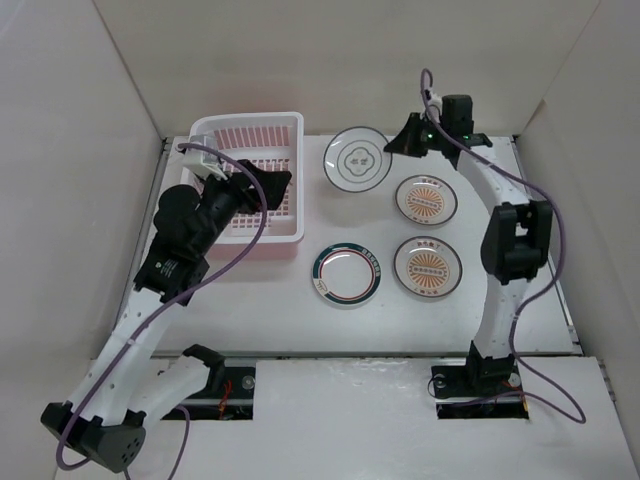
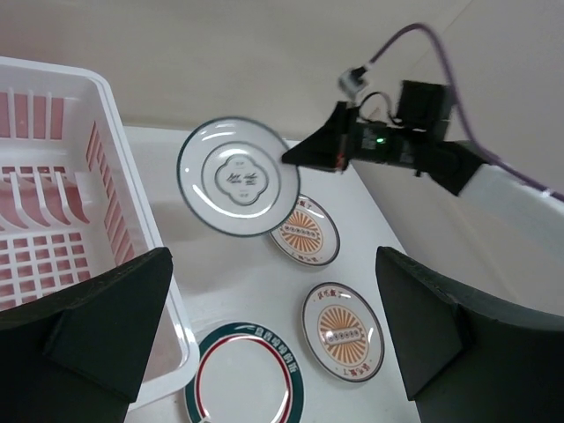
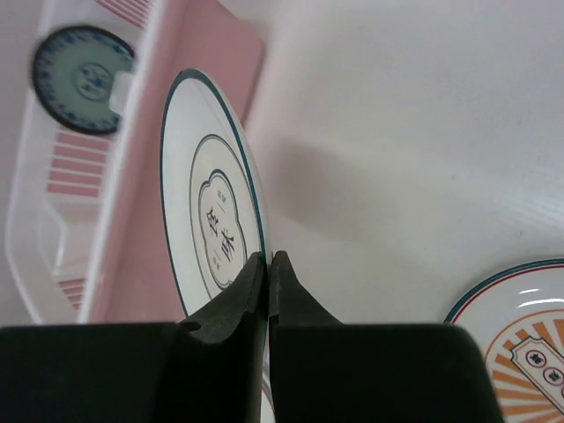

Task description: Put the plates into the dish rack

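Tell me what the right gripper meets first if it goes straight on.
Probably the pink side wall of the dish rack, led by the ringed plate that the right gripper holds; height over the rim is unclear.

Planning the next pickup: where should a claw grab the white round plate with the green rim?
Probably its near rim, approached low from that side: the white green-rimmed plate lies flat, the pink plastic dish rack flanks its left, an orange-sunburst plate its right.

Left arm (image 1: 140, 320): reaching forward, elbow bent; left gripper (image 2: 273, 308), fingers spread wide apart.
Right arm (image 1: 510, 250): extended to the far side, wrist turned leftward; right gripper (image 3: 269, 264), jaws pinched on rim of ringed plate (image 3: 211, 229).
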`<control>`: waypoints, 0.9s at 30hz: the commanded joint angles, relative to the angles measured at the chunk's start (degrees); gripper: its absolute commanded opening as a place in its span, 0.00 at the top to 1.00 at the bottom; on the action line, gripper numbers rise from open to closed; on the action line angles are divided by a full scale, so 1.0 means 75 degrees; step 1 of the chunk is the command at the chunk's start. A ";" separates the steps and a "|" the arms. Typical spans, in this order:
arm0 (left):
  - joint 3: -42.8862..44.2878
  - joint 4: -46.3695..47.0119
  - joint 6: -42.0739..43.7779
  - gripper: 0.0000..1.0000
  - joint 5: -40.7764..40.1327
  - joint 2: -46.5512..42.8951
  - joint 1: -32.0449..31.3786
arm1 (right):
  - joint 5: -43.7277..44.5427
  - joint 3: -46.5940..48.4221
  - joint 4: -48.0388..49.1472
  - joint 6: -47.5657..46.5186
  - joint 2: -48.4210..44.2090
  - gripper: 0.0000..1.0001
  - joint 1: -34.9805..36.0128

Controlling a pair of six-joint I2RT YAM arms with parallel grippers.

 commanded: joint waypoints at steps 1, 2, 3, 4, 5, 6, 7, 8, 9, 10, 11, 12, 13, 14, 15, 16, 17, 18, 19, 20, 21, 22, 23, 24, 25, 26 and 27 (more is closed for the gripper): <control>-0.0035 0.0806 -0.0120 0.01 -0.0049 0.0226 -0.0051 | 0.0236 -0.0414 0.0808 -0.0109 -0.1455 1.00 -0.0041; -0.0036 0.0912 -0.0120 0.01 0.0020 0.0308 -0.0051 | 0.0236 -0.0531 0.0878 -0.0110 -0.1634 1.00 -0.0041; -0.0036 0.1087 -0.0120 0.01 0.0021 0.0506 -0.0051 | 0.0097 -0.0625 0.0879 -0.0179 -0.1809 1.00 -0.0041; -0.0036 0.1170 0.0066 0.01 0.0021 0.0624 -0.0051 | -0.0055 -0.0823 0.1041 -0.0180 -0.1985 1.00 -0.0041; 0.0034 0.1263 0.0137 0.01 0.0091 0.0765 -0.0051 | -0.0219 -0.0930 0.1124 -0.0180 -0.2323 1.00 -0.0041; 0.0151 0.1334 0.0219 0.01 0.0173 0.0894 -0.0051 | -0.0534 -0.1047 0.1229 -0.0180 -0.2501 1.00 -0.0041; 0.0221 0.1335 0.0313 0.01 0.0173 0.1185 -0.0120 | -0.0734 -0.1233 0.1323 -0.0180 -0.2665 1.00 -0.0041; 0.0292 0.1416 0.0522 0.01 0.0278 0.1339 -0.0121 | -0.0968 -0.1235 0.1510 -0.0180 -0.2922 1.00 -0.0041; 0.0455 0.1417 0.0594 0.01 0.0476 0.1480 -0.0121 | -0.1203 -0.1317 0.1593 -0.0180 -0.3006 1.00 -0.0041; 0.0456 0.1417 0.0664 0.01 0.0594 0.1736 -0.0121 | -0.1611 -0.1317 0.1594 -0.0180 -0.3007 1.00 -0.0041; 0.0549 0.1533 0.0665 0.01 0.0676 0.1843 -0.0121 | -0.1755 -0.1317 0.1675 -0.0180 -0.3111 1.00 -0.0041; 0.0550 0.1638 0.0665 0.01 0.0793 0.1937 -0.0121 | -0.1837 -0.1317 0.1676 -0.0180 -0.3193 1.00 0.0052; 0.0550 0.1837 0.0665 0.01 0.0794 0.2019 -0.0121 | -0.1954 -0.1317 0.1745 -0.0180 -0.3194 1.00 0.0134; 0.0550 0.1931 0.0665 0.01 0.0887 0.2182 -0.0121 | -0.2036 -0.1317 0.1746 -0.0110 -0.3264 1.00 0.0135; 0.0550 0.1932 0.0665 0.01 0.0888 0.2254 -0.0121 | -0.2165 -0.1317 0.1943 -0.0110 -0.3264 1.00 0.0205; 0.0620 0.2025 0.0665 0.01 0.0958 0.2324 -0.0121 | -0.2282 -0.1422 0.2050 -0.0028 -0.3334 1.00 0.0205; 0.0621 0.2096 0.0665 0.01 0.0959 0.2464 -0.0121 | -0.2457 -0.1423 0.2155 -0.0028 -0.3335 1.00 0.0275; 0.0621 0.2096 0.0665 0.01 0.0959 0.2465 -0.0121 | -0.2459 -0.1527 0.2237 0.0042 -0.3335 1.00 0.0345; 0.0621 0.2096 0.0665 0.01 0.0959 0.2581 -0.0121 | -0.2598 -0.1528 0.2354 0.0043 -0.3335 1.00 0.0346; 0.0621 0.2212 0.0665 0.01 0.0959 0.2583 -0.0121 | -0.2762 -0.1528 0.2355 0.0043 -0.3335 1.00 0.0439; 0.0621 0.2330 0.0665 0.02 0.0959 0.2675 -0.0121 | -0.2764 -0.1528 0.2448 0.0043 -0.3335 1.00 0.0544; 0.0690 0.2331 0.0665 0.04 0.0959 0.2758 -0.0121 | -0.2880 -0.1528 0.2519 0.0043 -0.3335 1.00 0.0545; 0.0691 0.2470 0.0665 0.07 0.1109 0.2758 -0.0121 | -0.2962 -0.1598 0.2519 0.0043 -0.3335 1.00 0.0661; 0.0691 0.2645 0.0584 0.11 0.1111 0.2840 -0.0121 | -0.3044 -0.1599 0.2589 0.0112 -0.3335 1.00 0.0767; 0.0691 0.2717 0.0514 0.18 0.1215 0.2922 -0.0121 | -0.3045 -0.1599 0.2590 0.0113 -0.3335 1.00 0.0768; 0.0691 0.2717 0.0513 0.21 0.1286 0.2922 -0.0121 | -0.3045 -0.1599 0.2590 0.0113 -0.3335 1.00 0.0768; 0.0691 0.2787 0.0513 0.26 0.1287 0.2992 -0.0121 | -0.3138 -0.1599 0.2683 0.0113 -0.3335 1.00 0.0768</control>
